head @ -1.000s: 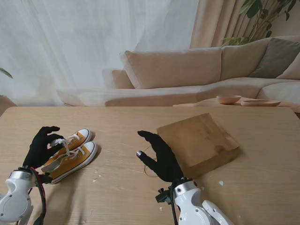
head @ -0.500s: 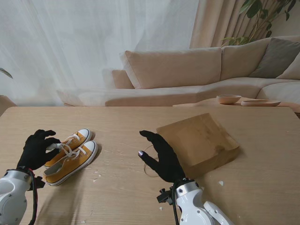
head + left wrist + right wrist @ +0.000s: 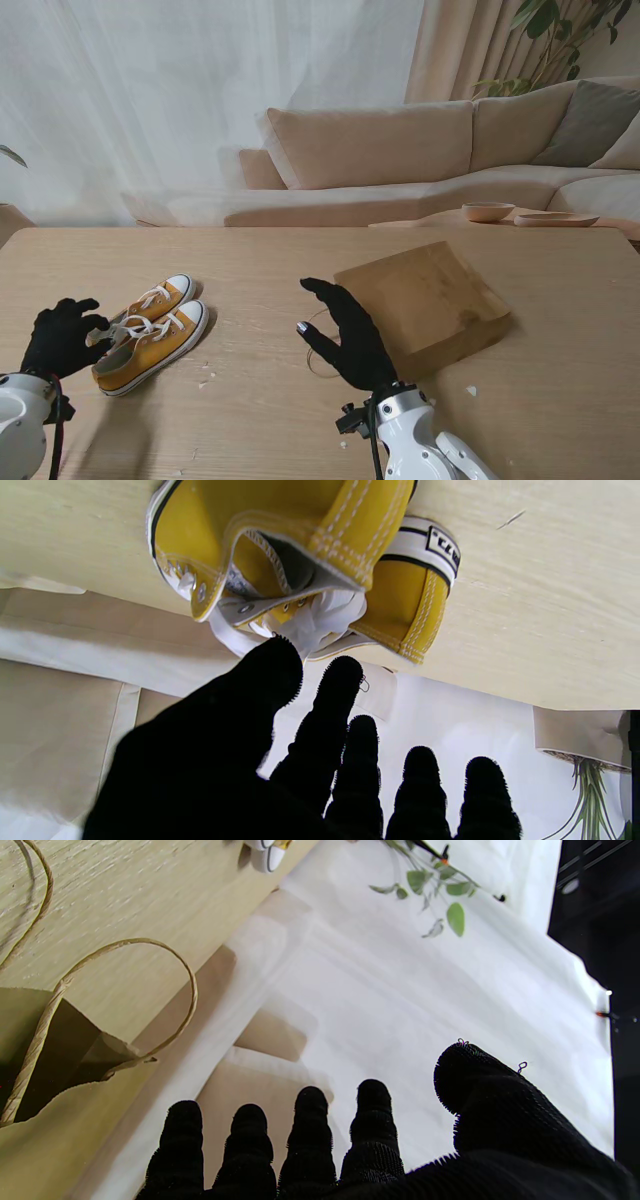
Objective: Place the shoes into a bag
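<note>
Shoes and bag, both on tabletop, nothing yet bagged

Shoes [image 3: 150, 333]: yellow pair, white laces, side by side at the left of the tabletop [image 3: 300, 250], heels nearer to me. Laces touched by the left hand.

Bag [image 3: 425, 305]: brown paper, lying flat at the right, well apart from the shoes; mouth and twine handles [image 3: 125, 990] face the right robot hand.

Left robot hand [image 3: 62, 338]: just beside the shoes' heels, fingers [image 3: 330, 715] spread, holding nothing; the wrist view shows the fingertips at the laces.

Right robot hand [image 3: 348, 335]: at the bag's near left edge, fingers apart, grasping nothing; it does not rest on the paper.

Step in hand, as judged: approach, before any grasp. Next move likely calls for the left robot hand to close on one or both shoes, and the right to lift the bag's mouth open so they can slide in.
</note>
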Controlling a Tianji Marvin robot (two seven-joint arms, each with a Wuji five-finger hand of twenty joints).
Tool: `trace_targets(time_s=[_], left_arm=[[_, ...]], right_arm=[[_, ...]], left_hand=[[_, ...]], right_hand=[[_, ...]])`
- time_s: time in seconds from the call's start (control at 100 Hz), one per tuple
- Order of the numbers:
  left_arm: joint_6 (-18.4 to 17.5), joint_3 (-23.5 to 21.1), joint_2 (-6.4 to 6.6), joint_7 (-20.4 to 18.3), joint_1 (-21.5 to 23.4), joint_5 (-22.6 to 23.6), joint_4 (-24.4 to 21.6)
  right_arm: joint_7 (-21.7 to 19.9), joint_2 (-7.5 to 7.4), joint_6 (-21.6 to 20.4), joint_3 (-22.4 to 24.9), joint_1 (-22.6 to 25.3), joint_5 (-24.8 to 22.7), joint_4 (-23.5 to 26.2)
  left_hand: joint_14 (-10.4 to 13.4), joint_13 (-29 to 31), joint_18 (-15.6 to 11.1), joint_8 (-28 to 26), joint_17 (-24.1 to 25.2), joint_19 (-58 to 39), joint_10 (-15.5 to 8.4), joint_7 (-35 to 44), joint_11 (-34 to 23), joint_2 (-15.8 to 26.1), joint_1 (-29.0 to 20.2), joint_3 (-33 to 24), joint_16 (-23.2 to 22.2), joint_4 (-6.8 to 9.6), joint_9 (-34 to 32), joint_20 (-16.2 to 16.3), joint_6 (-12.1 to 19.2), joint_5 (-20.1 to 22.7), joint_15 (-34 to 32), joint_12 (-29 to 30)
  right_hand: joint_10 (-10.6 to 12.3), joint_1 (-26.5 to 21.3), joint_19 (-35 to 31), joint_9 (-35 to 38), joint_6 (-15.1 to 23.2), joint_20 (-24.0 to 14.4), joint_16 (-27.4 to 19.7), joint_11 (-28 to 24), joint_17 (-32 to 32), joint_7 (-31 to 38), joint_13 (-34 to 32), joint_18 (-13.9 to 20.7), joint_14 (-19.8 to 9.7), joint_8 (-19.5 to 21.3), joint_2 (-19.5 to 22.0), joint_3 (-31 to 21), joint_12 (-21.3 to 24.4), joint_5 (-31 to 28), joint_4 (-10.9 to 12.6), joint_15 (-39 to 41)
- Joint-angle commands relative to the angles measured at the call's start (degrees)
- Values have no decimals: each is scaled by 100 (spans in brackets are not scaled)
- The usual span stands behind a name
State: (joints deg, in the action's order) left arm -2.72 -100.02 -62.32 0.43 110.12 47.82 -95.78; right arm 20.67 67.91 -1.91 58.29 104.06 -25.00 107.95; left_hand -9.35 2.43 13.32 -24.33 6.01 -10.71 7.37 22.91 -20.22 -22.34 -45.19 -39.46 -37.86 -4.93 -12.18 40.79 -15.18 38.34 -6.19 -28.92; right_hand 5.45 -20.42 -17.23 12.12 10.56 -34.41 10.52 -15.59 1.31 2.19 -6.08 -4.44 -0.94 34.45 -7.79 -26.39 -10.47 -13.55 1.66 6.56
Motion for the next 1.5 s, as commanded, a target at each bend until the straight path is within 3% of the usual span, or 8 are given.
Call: trace_targets(time_s=[0.0, 0.34, 0.58, 0.77, 0.89, 1.04, 1.34, 1.49], left_arm=[[98, 39, 23, -212, 35, 70, -30], [427, 244, 101, -547, -17, 482, -74], [514, 435, 115, -573, -167, 481, 53], [616, 532, 124, -580, -280, 528, 135], [666, 585, 135, -608, -388, 535, 233], [628, 662, 145, -645, -566, 380, 460], [414, 866, 110, -450, -937, -157, 1031], [327, 967, 87, -405, -1099, -440, 1230]], right_arm=[[-60, 40, -29, -14, 44, -8, 39], [-48, 41, -43, -17, 55, -14, 50], [-48, 40, -45, -18, 59, -18, 55], [-50, 41, -41, -12, 62, -10, 62], [-54, 41, -35, -14, 59, -5, 64], [-62, 41, -26, -16, 52, 0, 60], [-99, 40, 10, -33, 3, 21, 34], [-107, 41, 33, -42, -20, 28, 26]], left_hand=[[163, -128, -97, 149, -44, 255, -67, -263, 212, -89, 278, -124, 173, -29, 169, -169, -58, -70, 164, 83], [235, -96, -128, 621, -63, 290, -251, -1088, 850, -396, 1023, -321, 683, -104, 322, -434, 313, -1069, 232, 71], [277, -90, -183, 567, -73, 297, -454, -887, 1126, -416, 1120, -418, 913, -132, 404, -531, 1489, -1658, 248, -26], [286, -89, -187, 527, -76, 294, -497, -728, 1192, -379, 1025, -321, 973, -118, 428, -569, 1456, -2046, 240, -94], [301, -88, -184, 513, -75, 288, -506, -654, 1208, -396, 1021, -329, 977, -111, 436, -573, 1327, -2084, 232, -121], [319, -87, -214, 464, -76, 300, -542, -514, 1263, -400, 990, -354, 1020, -105, 459, -599, 1606, -2017, 256, -137], [409, -78, -322, 457, -111, 414, -724, -347, 1432, -491, 988, -465, 1216, -108, 499, -796, 1786, -1354, 320, -70], [539, -40, -370, 582, -182, 620, -1015, -477, 1806, -603, 1075, -637, 2159, -136, 510, -1296, 1728, -1149, 600, 441]], right_hand=[[147, -37, -75, -105, 119, -135, 46, -102, -12, -14, -13, -3, -51, 94, 98, 144, -9, 2, -93, 34], [150, -35, -76, -105, 116, -134, 45, -98, -16, -16, -13, -3, -49, 91, 98, 137, -7, 7, -94, 38], [146, -32, -76, -106, 118, -134, 46, -97, -17, -16, -18, -6, -50, 91, 99, 137, -6, 6, -95, 43], [147, -35, -76, -105, 114, -134, 45, -101, -15, -17, -17, -9, -47, 89, 99, 137, -8, 9, -96, 43], [146, -36, -75, -106, 114, -133, 45, -102, -13, -18, -12, -5, -44, 88, 94, 137, -9, 11, -97, 44], [145, -32, -77, -107, 114, -134, 45, -102, -18, -18, -11, -8, -40, 88, 93, 138, -9, 12, -97, 45], [146, -30, -77, -107, 117, -133, 45, -98, -15, -19, -13, -7, -41, 88, 97, 135, -7, 15, -97, 47], [147, -30, -77, -105, 117, -134, 49, -100, -16, -19, -18, -10, -41, 88, 97, 135, -7, 16, -97, 54]])
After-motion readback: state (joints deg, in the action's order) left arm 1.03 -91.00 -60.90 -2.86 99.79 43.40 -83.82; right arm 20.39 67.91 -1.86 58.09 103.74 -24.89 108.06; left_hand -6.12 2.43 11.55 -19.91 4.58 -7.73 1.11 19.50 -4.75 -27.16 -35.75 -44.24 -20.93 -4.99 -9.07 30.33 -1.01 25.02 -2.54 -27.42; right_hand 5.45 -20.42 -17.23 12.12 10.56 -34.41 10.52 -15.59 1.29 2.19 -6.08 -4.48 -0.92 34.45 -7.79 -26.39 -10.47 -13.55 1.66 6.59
